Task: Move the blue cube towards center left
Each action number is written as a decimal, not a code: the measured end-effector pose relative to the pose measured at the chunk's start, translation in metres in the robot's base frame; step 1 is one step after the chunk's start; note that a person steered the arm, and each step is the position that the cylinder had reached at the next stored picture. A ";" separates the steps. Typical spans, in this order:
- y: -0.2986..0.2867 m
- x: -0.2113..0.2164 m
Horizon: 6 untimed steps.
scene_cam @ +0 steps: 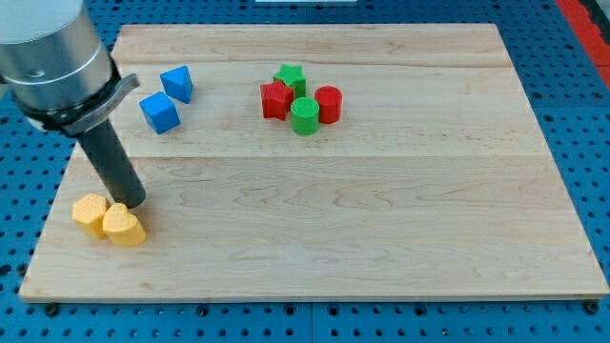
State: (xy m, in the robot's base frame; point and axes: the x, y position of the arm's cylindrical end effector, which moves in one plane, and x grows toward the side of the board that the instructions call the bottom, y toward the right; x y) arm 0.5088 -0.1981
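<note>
The blue cube (159,112) sits on the wooden board (381,229) at the view's upper left. A second blue block (177,83), wedge-like, lies just above and right of it. My tip (132,201) rests on the board at the view's left, well below the blue cube and apart from it. The tip stands right above two yellow blocks: a yellow heart (124,226) and a yellow hexagon-like block (91,213), close to or touching them.
A cluster sits at the view's top centre: a red block (276,99), a green star (290,77), a green cylinder (305,115) and a red cylinder (328,103). The arm's grey body (52,57) fills the upper left corner. Blue pegboard surrounds the board.
</note>
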 end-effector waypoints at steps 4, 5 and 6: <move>0.003 -0.155; -0.026 -0.162; -0.062 -0.131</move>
